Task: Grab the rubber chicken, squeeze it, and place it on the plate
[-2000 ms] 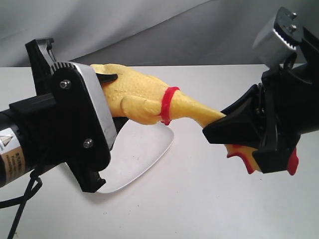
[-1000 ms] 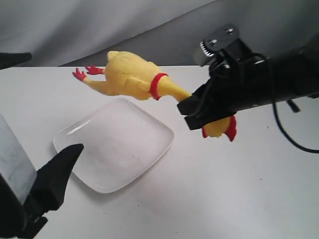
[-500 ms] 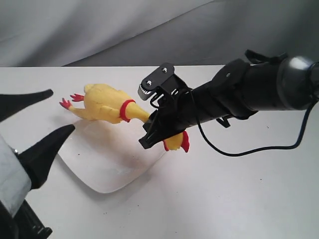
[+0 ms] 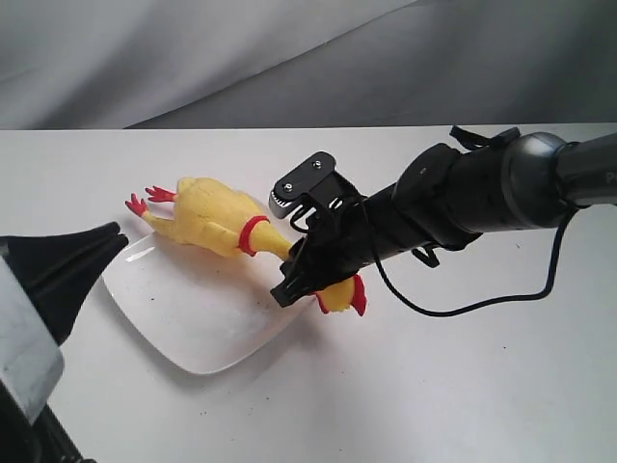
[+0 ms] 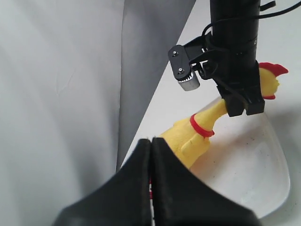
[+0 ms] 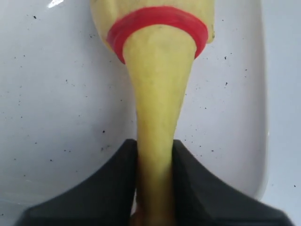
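Note:
The yellow rubber chicken (image 4: 210, 218) hangs low over the far part of the white plate (image 4: 207, 323), red feet pointing left and head (image 4: 339, 294) past the plate's right edge. My right gripper (image 4: 297, 278) is shut on its neck just behind the head. In the right wrist view the neck (image 6: 157, 99) runs between the black fingers (image 6: 117, 174), with the speckled plate (image 6: 51, 94) underneath. I cannot tell whether the body touches the plate. My left gripper (image 5: 151, 142) is shut on nothing and held back from the chicken (image 5: 187, 140), looming at the left (image 4: 63, 270).
The plate lies on a white table (image 4: 463, 386) with a grey cloth backdrop (image 4: 289, 58) behind. The right arm (image 4: 482, 193) and its cable (image 4: 463, 304) stretch in from the right above the table.
The left gripper let go of the chicken's body, drew back and closed its fingers. The right gripper carried the chicken left and down over the plate.

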`<state>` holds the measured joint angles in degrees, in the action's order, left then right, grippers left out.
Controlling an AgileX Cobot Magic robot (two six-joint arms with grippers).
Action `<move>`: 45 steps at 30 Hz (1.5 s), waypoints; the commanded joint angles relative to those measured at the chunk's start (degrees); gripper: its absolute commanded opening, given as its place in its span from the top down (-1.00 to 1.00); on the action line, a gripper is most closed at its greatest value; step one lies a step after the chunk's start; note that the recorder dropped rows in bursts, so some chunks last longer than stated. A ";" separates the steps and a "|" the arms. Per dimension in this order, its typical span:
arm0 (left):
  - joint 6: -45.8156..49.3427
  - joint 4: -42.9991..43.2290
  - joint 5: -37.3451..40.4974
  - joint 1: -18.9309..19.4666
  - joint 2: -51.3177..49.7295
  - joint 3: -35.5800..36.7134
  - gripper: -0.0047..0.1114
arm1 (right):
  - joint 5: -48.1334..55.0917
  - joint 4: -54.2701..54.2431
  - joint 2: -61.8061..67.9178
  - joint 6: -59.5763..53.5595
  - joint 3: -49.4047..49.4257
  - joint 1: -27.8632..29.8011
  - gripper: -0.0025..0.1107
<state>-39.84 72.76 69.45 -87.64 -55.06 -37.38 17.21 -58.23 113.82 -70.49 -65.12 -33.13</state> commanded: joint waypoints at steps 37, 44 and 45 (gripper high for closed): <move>31.28 -48.57 -8.53 -0.36 26.59 -35.50 0.92 | 8.97 37.68 -68.28 31.95 3.76 -0.09 0.96; 41.77 -70.70 -19.43 -0.36 27.06 -33.61 0.92 | 4.02 31.34 -80.41 31.95 13.46 -0.09 0.96; 41.77 -71.01 -19.75 -0.36 26.90 -32.53 0.92 | 3.57 30.32 -81.67 31.95 14.68 -0.09 0.96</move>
<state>0.00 6.01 52.04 -87.64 -27.62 -71.99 22.99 -24.40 35.36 -38.81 -54.06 -33.13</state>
